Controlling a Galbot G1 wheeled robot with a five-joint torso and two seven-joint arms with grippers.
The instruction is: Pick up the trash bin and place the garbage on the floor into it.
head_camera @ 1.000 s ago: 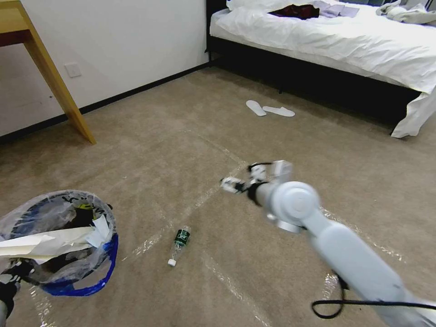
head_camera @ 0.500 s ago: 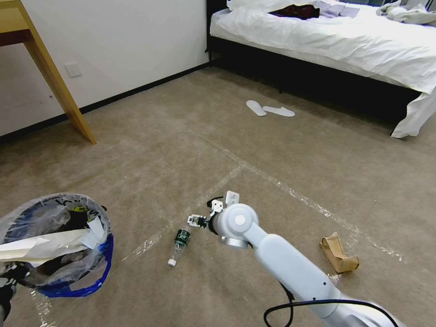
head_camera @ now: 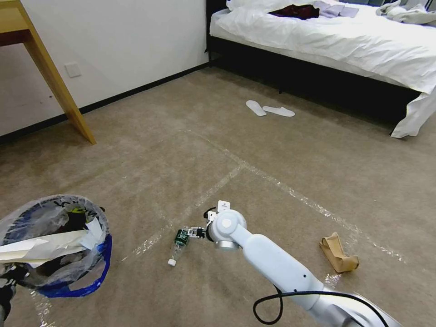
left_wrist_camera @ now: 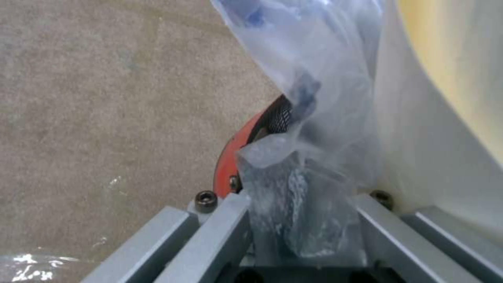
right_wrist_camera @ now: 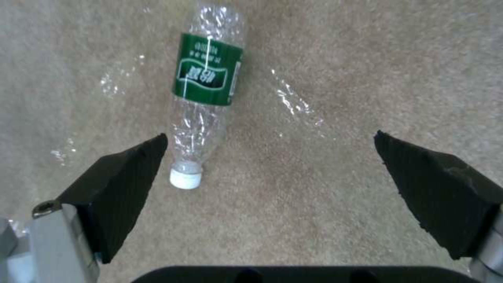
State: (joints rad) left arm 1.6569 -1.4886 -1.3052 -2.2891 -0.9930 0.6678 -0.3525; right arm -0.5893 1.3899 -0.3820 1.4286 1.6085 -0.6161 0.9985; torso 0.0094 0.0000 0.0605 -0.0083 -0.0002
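Note:
The trash bin (head_camera: 54, 245), lined with a crinkly clear bag edged in blue and holding white paper, hangs at the lower left above the floor (head_camera: 181, 150). My left gripper (left_wrist_camera: 301, 220) is shut on its red rim (left_wrist_camera: 228, 165) and bag. Of the garbage, a small clear bottle (head_camera: 179, 245) with a green label lies on the carpet. My right gripper (head_camera: 193, 232) is low beside its upper end. In the right wrist view this gripper (right_wrist_camera: 270, 157) is open, and the bottle (right_wrist_camera: 207, 90) lies just ahead with its white cap next to one pad (right_wrist_camera: 120, 184). A crumpled brown paper bag (head_camera: 338, 254) lies further right.
A pair of white slippers (head_camera: 270, 109) lies before the black-framed bed (head_camera: 345, 50) at the back right. A wooden desk leg (head_camera: 59, 86) stands at the back left by the wall. Shiny tape lines (head_camera: 290, 193) cross the carpet.
My right arm has swung left and down, bringing its gripper from the tape crossing to the bottle. That uncovered the brown paper bag. The bin has barely moved.

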